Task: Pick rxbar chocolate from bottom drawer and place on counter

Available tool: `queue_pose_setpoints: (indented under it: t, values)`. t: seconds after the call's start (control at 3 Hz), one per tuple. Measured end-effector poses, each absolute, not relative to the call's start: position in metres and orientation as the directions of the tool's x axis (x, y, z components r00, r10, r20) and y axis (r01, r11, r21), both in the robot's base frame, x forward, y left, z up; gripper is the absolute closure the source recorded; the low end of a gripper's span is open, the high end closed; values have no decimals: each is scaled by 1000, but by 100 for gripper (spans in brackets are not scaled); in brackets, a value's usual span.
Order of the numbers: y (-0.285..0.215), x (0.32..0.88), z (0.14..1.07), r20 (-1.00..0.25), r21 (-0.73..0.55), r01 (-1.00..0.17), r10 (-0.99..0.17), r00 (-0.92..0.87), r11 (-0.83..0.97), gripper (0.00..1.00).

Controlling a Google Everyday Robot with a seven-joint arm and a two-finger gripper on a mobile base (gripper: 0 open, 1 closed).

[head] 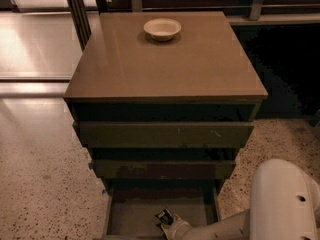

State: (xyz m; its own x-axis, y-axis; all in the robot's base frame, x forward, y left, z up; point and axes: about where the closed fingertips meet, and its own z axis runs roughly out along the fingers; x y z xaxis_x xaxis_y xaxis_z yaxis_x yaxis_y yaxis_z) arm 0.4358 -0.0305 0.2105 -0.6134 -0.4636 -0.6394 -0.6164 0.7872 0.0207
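The bottom drawer (131,215) is pulled open at the foot of the cabinet, its flat floor showing. A small black bar with white markings, the rxbar chocolate (163,216), is held in my gripper's fingertips at the drawer's front middle. My gripper (169,224) reaches into the drawer from the lower right on a white arm (280,204) and holds the bar. The tan counter (165,64) is the cabinet's top, well above the gripper.
A white bowl (162,28) stands at the back middle of the counter. Two wider drawers (165,134) above the bottom one stick out slightly. Speckled floor (40,184) lies to the left, a dark area to the right, and a metal post (77,9) at back left.
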Motion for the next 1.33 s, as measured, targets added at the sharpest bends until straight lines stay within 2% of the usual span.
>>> queue_pose_setpoints:
  t: [0.67,1.33]
  values:
    - [-38,443,247,-634,123,-577,-383,-672,807,100]
    - [-57,438,348,-697,37,-540,-365,-617,841,100]
